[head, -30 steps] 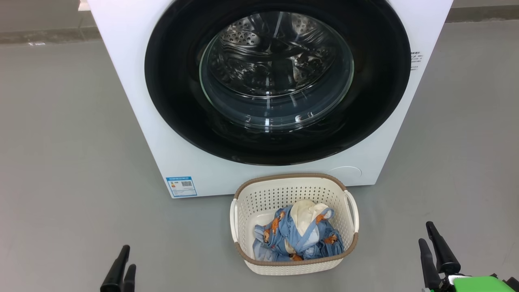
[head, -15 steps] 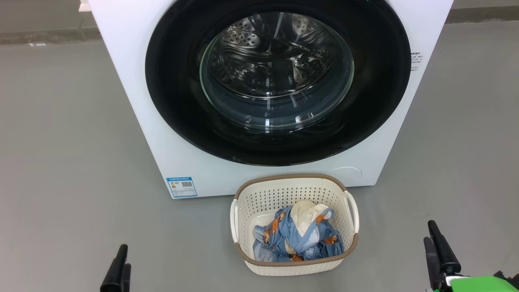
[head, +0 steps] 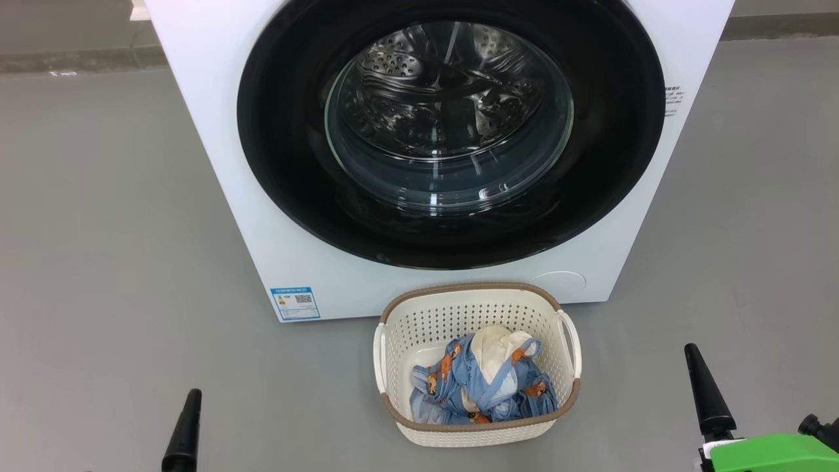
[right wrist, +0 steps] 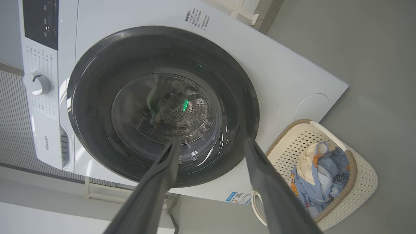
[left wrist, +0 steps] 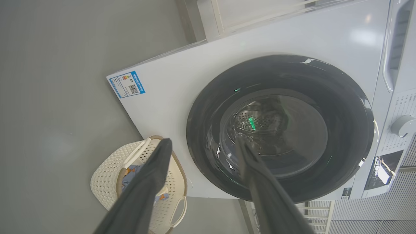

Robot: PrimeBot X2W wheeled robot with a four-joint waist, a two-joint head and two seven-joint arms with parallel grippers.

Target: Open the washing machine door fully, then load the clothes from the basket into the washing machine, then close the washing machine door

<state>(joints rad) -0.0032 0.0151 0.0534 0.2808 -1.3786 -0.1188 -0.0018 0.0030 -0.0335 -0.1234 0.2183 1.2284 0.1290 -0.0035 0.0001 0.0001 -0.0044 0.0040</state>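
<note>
Spread wide, gripping nothing: left pincer (left wrist: 204, 143), right pincer (right wrist: 212, 142). Shut flush against washing machine (head: 216, 164): washing machine door (head: 452, 131). Heaped inside basket (head: 472, 289) on floor (head: 118, 262) just before machine: clothes (head: 482, 383).

Long, dark, tapered fingers (head: 706, 393); a bright green casing (head: 767, 453) behind the right hand (right wrist: 211, 143)
</note>
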